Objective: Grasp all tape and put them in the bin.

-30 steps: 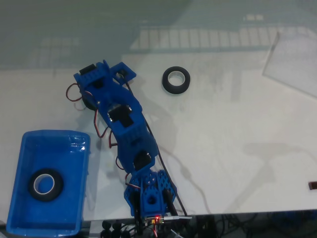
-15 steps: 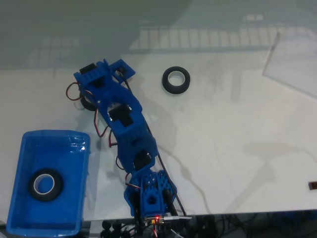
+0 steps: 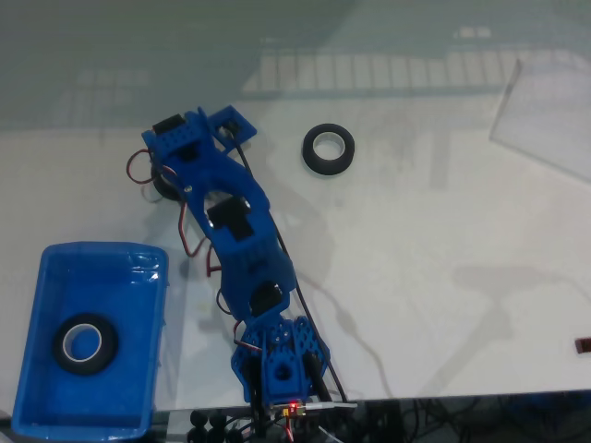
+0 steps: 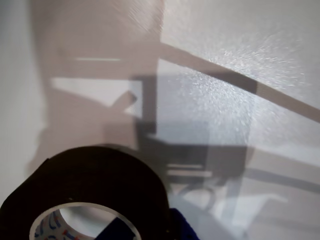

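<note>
Three black tape rolls with pale cores show in the fixed view. One tape roll point(image 3: 84, 343) lies in the blue bin point(image 3: 55, 268) at the lower left. Another tape roll point(image 3: 328, 149) lies loose on the white table to the right of the arm. The last tape roll point(image 3: 162, 191) peeks out from under the blue arm's head, where my gripper point(image 3: 175, 175) reaches down on it. In the wrist view this tape point(image 4: 90, 175) sits at the lower left. My gripper point(image 4: 150, 231) straddles its wall, one blue finger inside the core and one finger point(image 4: 182, 230) outside, pinched on it.
A clear plastic sheet point(image 3: 549, 120) lies at the back right. The arm's base point(image 3: 282, 365) and cables sit at the table's front edge. A small dark object point(image 3: 584, 344) pokes in at the right edge. Bare white table spreads to the right of the arm.
The arm's head has shifted slightly up and to the right over the roll beneath it. The other two rolls and the bin have not moved.
</note>
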